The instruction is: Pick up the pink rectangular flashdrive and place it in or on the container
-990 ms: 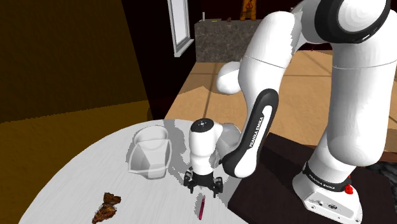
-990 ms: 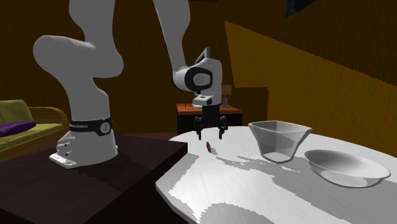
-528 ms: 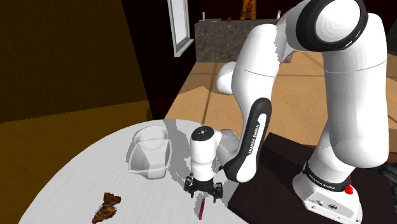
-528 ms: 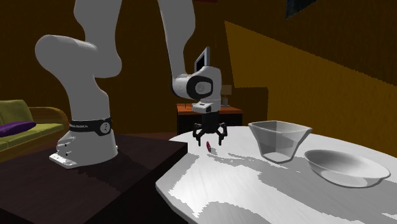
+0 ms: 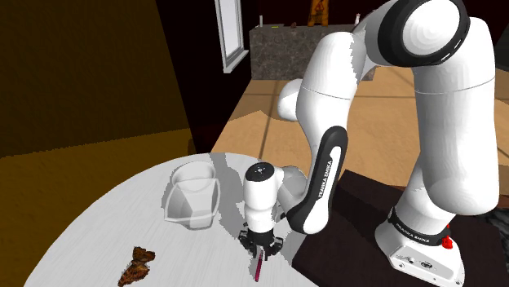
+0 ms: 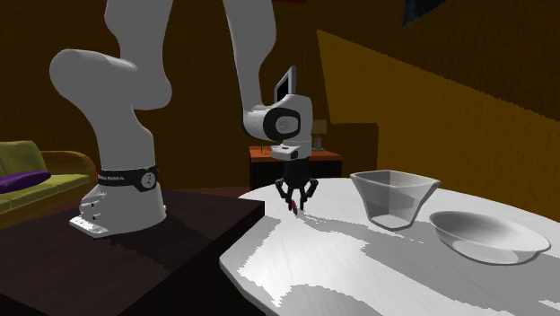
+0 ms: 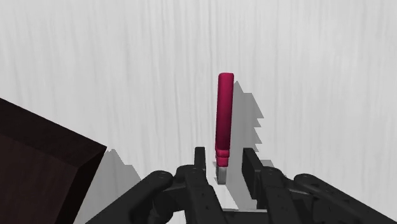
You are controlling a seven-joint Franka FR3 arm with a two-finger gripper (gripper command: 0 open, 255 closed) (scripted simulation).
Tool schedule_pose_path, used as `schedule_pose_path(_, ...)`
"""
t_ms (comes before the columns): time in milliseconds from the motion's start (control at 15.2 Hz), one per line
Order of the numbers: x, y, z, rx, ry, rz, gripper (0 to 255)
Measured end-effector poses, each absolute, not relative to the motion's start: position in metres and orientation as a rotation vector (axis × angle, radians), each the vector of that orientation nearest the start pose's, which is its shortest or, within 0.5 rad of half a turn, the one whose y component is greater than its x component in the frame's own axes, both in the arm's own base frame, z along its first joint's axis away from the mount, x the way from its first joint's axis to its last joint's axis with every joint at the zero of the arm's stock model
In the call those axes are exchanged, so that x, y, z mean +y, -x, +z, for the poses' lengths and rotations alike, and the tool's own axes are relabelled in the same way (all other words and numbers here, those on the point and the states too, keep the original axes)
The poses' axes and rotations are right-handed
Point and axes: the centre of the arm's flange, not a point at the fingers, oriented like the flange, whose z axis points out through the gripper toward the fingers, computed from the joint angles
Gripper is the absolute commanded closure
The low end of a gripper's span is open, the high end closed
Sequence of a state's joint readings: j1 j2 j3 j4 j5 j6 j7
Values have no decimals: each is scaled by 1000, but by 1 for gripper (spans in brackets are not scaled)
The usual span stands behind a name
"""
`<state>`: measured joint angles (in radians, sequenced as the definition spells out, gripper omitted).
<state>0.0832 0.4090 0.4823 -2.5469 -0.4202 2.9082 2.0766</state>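
Observation:
The pink flashdrive [image 7: 223,121] is a slim stick lying flat on the white table [image 5: 90,236], near the edge by the stand. My gripper [image 7: 224,162] is down at the table over its near, metal-tipped end. The black fingers [image 7: 200,159] stand on either side of that end, drawn in close, with a thin gap showing on each side. In the shoulder view the gripper [image 5: 260,249] covers the upper end of the flashdrive [image 5: 258,269]. The container [image 5: 192,196] is a pale, see-through tub standing upright on the table past the gripper, also seen as the container [image 6: 392,197].
A white bowl [image 6: 489,235] sits beyond the tub at the second exterior view's right. A brown lump [image 5: 137,266] lies at the table's near left in the shoulder view. The dark stand [image 5: 359,228] borders the table beside the flashdrive. A sofa [image 6: 36,179] stands far off.
The gripper has come down onto the flashdrive's end. Its fingers, wide apart before, have drawn in close around it. The flashdrive has not moved.

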Motion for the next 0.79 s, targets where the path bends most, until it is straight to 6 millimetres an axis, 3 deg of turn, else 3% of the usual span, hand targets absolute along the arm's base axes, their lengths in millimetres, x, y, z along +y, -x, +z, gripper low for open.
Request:
schedule_pose_path(528,275,-348,142,1662,2600,115,255)
schedule_pose_path(792,276,-349,157,1661,2599,115,255)
